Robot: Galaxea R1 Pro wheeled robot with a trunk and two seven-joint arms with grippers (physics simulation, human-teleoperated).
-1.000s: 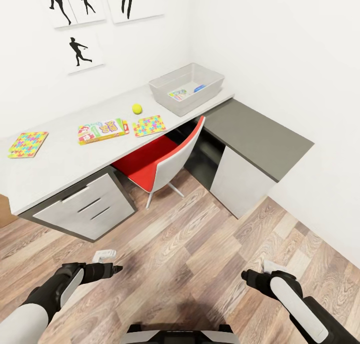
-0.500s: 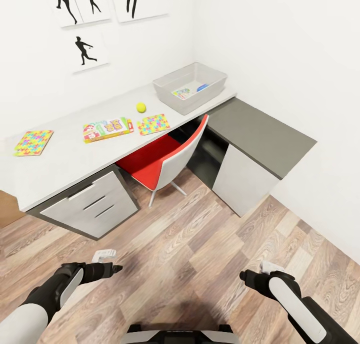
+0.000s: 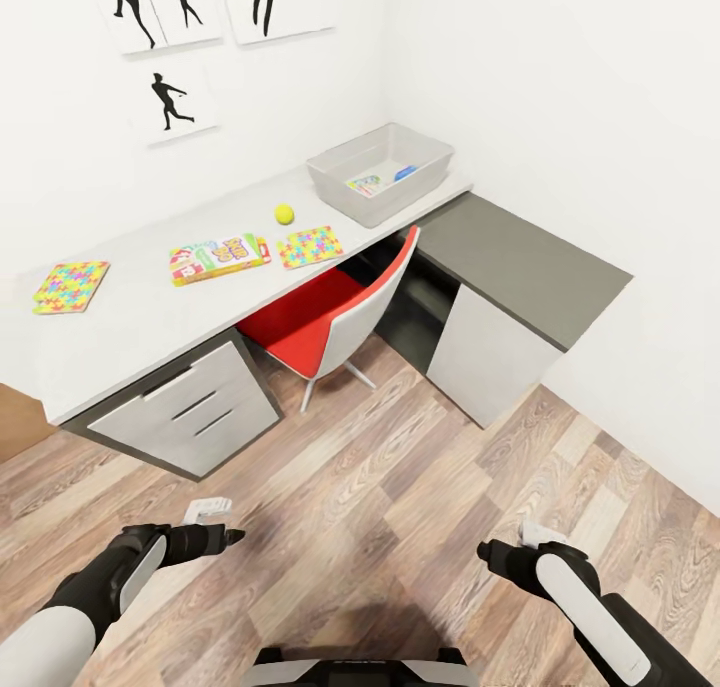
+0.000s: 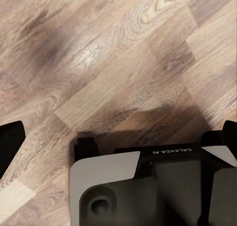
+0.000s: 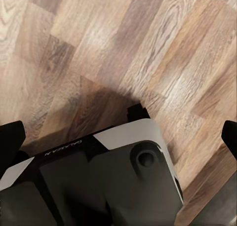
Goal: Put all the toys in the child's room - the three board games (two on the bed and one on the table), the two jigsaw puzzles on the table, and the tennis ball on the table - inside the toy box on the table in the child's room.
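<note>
On the counter (image 3: 150, 317), the board game (image 3: 219, 258) is lying flat, long axis along the front edge, between two jigsaw puzzles (image 3: 70, 286) (image 3: 310, 246). The tennis ball (image 3: 284, 212) is sitting near the toy box (image 3: 380, 172). Left tool (image 3: 232, 537) and right tool (image 3: 487, 552) are hanging over the floor (image 3: 400, 487), jaws apart.

Red chair (image 3: 330, 322) with a white shell is tucked under the L-shaped desk (image 3: 140, 312), angled a bit. Grey drawer unit (image 3: 190, 412) sits under the light section, and the darker grey wing (image 3: 520, 262) runs along the right wall. Black silhouette posters (image 3: 170, 102) hang on the white wall. Floor (image 3: 400, 497) is wood-look planks.
</note>
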